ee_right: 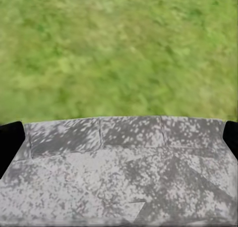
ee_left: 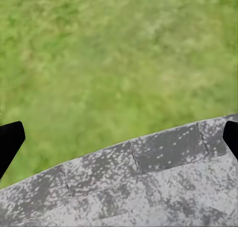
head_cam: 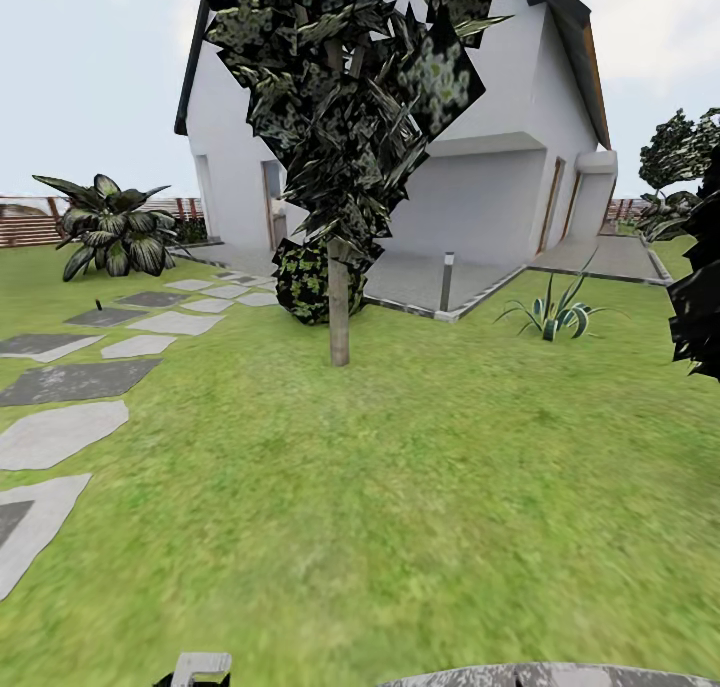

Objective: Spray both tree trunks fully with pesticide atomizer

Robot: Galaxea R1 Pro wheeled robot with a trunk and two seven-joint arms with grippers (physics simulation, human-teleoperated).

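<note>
- One tall tree with jagged dark foliage, straight pale grey-brown trunk rooted in blurry green lawn, just before white house.
- Round dark bush standing behind trunk, apart from it; grey stepping stones well left of trunk; spiky plant right of it.
- Left gripper and right gripper: black fingertips wide apart, pinching nothing, over mottled grey surface and grass.

Garden surrounds, non-task items.
White house behind; grey stepping stones at left; striped-leaf plant by them; round bush; spiky plant.
</note>
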